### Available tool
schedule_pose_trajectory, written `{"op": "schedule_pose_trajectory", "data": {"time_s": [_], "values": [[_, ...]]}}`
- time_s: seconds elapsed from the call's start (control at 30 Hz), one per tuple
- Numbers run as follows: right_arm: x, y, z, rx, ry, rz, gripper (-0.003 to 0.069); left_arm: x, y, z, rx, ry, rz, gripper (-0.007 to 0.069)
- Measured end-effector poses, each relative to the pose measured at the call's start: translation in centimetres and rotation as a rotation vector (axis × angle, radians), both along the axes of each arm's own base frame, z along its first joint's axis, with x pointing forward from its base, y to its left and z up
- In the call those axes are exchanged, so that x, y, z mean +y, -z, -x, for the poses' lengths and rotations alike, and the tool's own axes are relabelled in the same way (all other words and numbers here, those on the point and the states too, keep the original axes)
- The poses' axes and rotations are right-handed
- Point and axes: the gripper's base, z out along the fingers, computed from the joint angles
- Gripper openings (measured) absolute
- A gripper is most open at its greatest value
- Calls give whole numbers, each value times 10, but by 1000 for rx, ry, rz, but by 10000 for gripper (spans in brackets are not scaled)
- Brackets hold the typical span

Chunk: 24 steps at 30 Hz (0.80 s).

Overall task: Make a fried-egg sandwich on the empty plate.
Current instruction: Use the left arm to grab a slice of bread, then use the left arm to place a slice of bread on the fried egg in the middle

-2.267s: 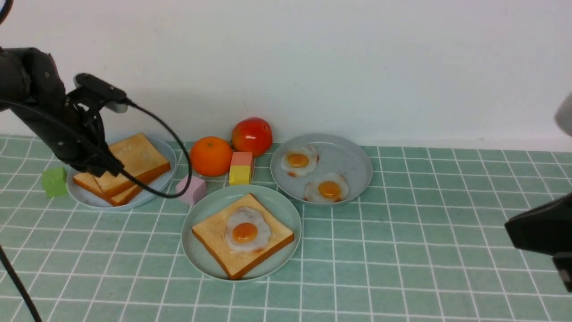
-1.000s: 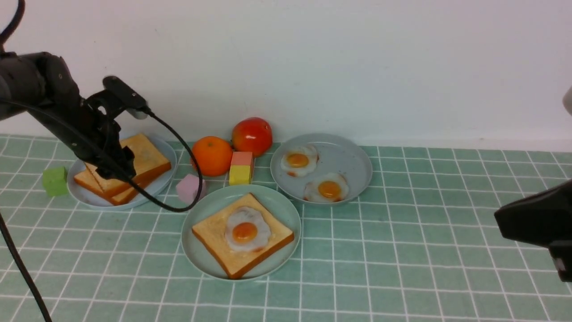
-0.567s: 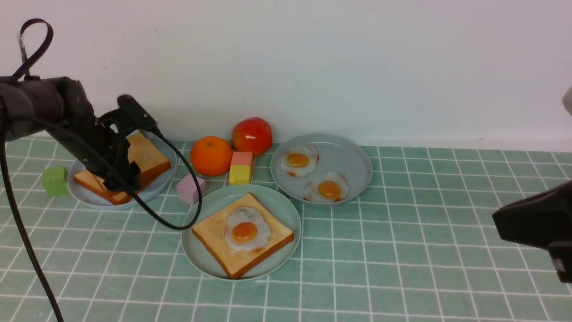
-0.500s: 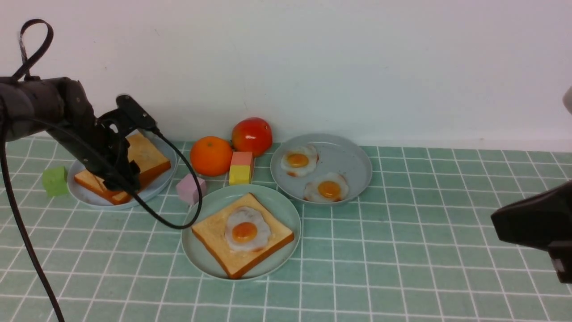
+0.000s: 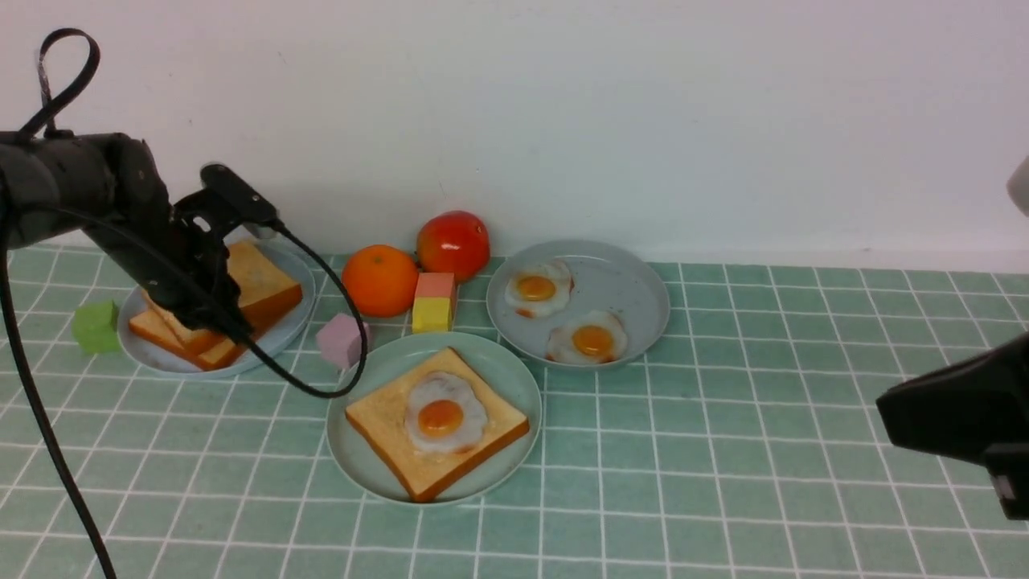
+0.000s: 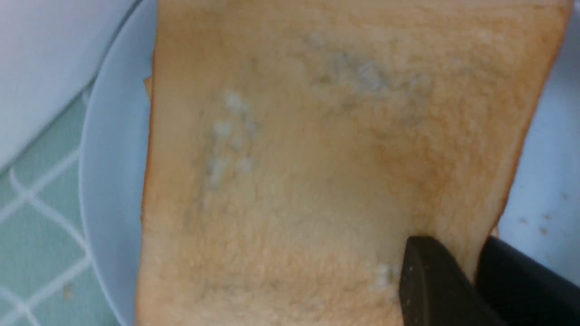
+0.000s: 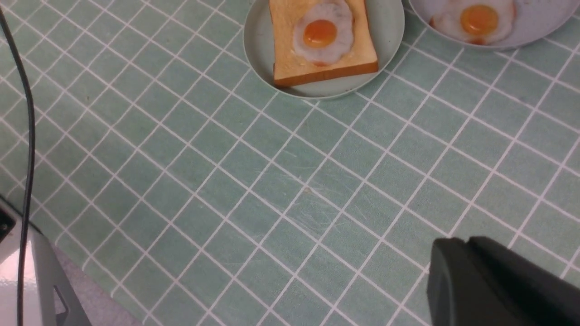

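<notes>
The mint-green plate (image 5: 354, 458) sits front centre and holds one toast slice (image 5: 386, 418) with a fried egg (image 5: 444, 416) on it; they also show in the right wrist view as plate (image 7: 389, 27), toast (image 7: 285, 59) and egg (image 7: 322, 31). My left gripper (image 5: 219, 323) is closing on the edge of the top toast slice (image 5: 261, 281) over the light blue plate (image 5: 277, 342), with the slice still resting on a lower slice (image 5: 157, 328). The left wrist view shows the gripper at the slice (image 6: 317, 158). My right gripper (image 5: 888, 402) is shut and empty at the right.
A greyish-blue plate (image 5: 635, 297) with two fried eggs stands at the back. An orange (image 5: 379, 280), a tomato (image 5: 453, 244), a pink block (image 5: 341, 339) and a yellow-and-pink block (image 5: 434, 304) lie between the plates. A green block (image 5: 96, 326) sits far left. The left arm's cable (image 5: 338, 354) hangs near the pink block.
My left gripper went down to the top toast slice and is closing on its edge. My right gripper has drifted slightly left.
</notes>
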Motion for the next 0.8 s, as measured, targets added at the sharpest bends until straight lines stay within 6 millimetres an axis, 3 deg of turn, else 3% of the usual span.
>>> {"op": "schedule_pose_trajectory", "data": {"time_s": [0.1, 0.2, 0.3, 0.33, 0.4, 0.43, 0.5, 0.67, 0.8], "values": [[-2, -3, 2, -29, 5, -14, 50, -16, -32, 12, -16, -70, 31, 65], [-5, -7, 5, -61, 11, -21, 53, -61, -78, 39, -51, -82, 92, 52], [-7, -8, 7, -70, 11, -21, 53, -98, -92, 63, -40, -59, 135, 52], [-9, -9, 11, -72, 10, -18, 55, -125, -89, 82, -4, -22, 142, 52], [-10, -9, 13, -70, 8, -16, 55, -141, -84, 92, 17, 9, 136, 52], [-13, -11, 17, -73, 5, -17, 57, -164, -73, 106, 44, 64, 113, 52], [-15, -13, 21, -84, 5, -23, 60, -184, -58, 115, 63, 111, 82, 52], [-21, -17, 30, -112, 5, -40, 64, -216, -27, 121, 89, 198, 20, 51], [-23, -18, 35, -102, -3, -48, 64, -225, -7, 121, 121, 227, -18, 48]]}}
